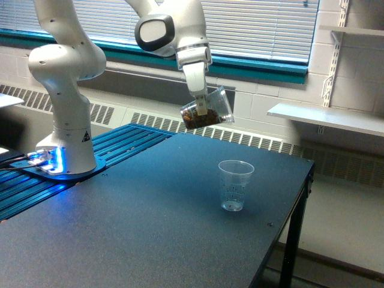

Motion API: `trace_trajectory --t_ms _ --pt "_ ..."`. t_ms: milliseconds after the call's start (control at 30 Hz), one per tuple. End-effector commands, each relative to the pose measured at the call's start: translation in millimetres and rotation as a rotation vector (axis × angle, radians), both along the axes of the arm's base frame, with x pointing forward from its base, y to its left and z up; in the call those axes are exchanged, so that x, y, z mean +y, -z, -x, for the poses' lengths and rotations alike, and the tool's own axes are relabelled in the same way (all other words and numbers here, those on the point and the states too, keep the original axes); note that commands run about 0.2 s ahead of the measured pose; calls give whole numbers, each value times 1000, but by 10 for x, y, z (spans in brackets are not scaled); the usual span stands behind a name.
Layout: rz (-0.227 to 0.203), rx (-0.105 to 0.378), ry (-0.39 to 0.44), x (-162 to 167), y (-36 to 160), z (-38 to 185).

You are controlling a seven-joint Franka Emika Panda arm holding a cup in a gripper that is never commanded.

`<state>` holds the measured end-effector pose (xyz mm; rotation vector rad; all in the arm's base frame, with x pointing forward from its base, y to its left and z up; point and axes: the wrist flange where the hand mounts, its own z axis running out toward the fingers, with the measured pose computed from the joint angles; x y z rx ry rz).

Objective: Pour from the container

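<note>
The container (pixel 209 110), a clear wide plastic tumbler, hangs tilted in the air with its mouth toward the exterior view's right and brown material lying in its lower side. My gripper (pixel 201 107) is shut on it, high above the table. The smaller clear cup (pixel 235 185) with printed marks stands upright on the dark table (pixel 150 228), lower and to the right of the container. It looks empty apart from a few specks at its bottom.
The white arm base (pixel 65 144) stands at the left on blue ribbed rails (pixel 129 141). The table's right edge (pixel 300 198) drops off near the cup. A radiator and window blinds run behind; a white shelf (pixel 327 117) juts out at the right.
</note>
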<state>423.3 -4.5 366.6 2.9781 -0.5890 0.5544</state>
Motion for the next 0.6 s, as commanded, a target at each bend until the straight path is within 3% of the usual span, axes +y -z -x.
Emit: trace_trajectory --t_ms 33,600 --pt "-4 10 45 31 103 -1" --pt "35 79 60 193 355 -49"
